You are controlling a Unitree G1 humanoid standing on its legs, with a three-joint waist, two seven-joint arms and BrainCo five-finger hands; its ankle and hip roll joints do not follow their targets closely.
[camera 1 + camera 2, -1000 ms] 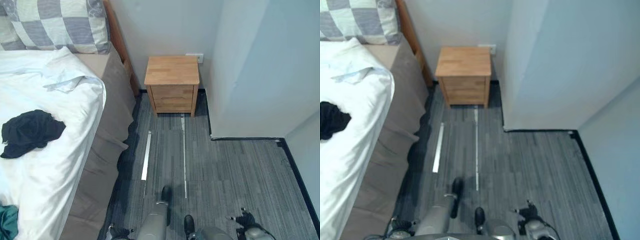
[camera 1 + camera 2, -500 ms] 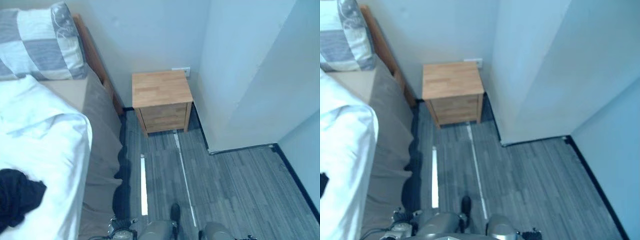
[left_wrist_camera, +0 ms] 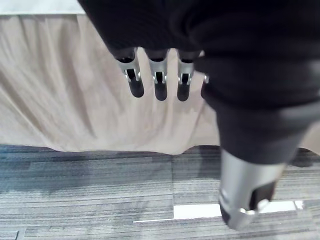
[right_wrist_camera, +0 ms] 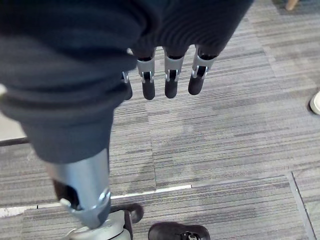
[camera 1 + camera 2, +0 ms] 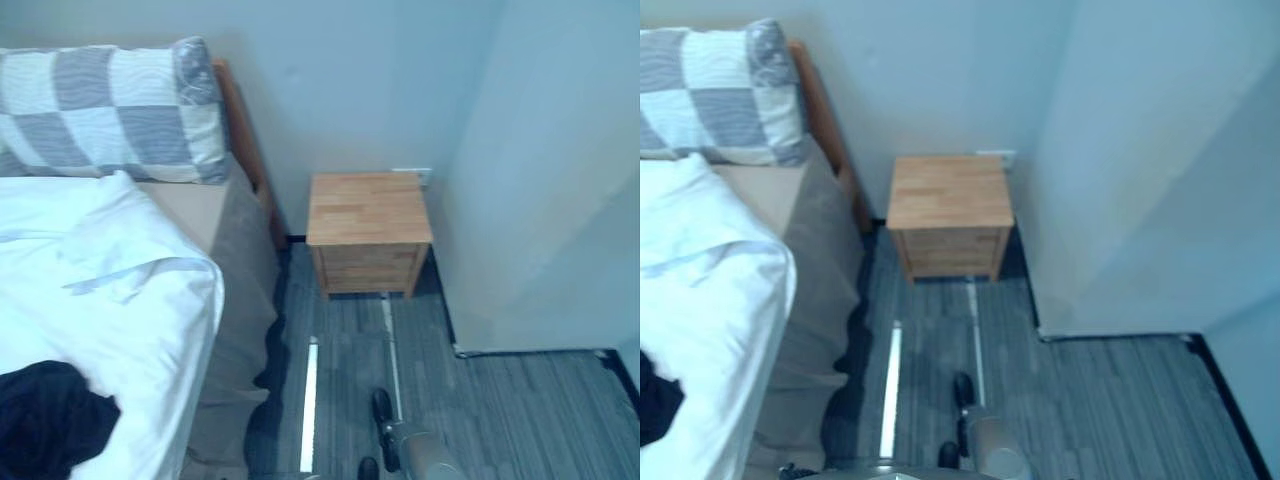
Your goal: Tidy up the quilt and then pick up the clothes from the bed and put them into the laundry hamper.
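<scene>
A white quilt (image 5: 90,290) covers the bed at the left, with a fold of it rumpled near the pillow. A black garment (image 5: 45,420) lies bunched on the quilt at the lower left. My left hand (image 3: 156,85) hangs beside the bed's tan skirt (image 3: 75,90), its fingers straight and holding nothing. My right hand (image 4: 167,80) hangs over the grey floor (image 4: 210,140), fingers straight and empty.
A checked grey and white pillow (image 5: 110,110) leans at the head of the bed against a wooden headboard (image 5: 250,150). A small wooden nightstand (image 5: 368,230) stands in the corner by the wall. Grey striped carpet (image 5: 520,420) runs along the bed's side.
The whole picture has shifted as the camera swung toward the bed: more pillow and quilt show, and the black garment sits fuller at the lower left. Nothing on the bed moved.
</scene>
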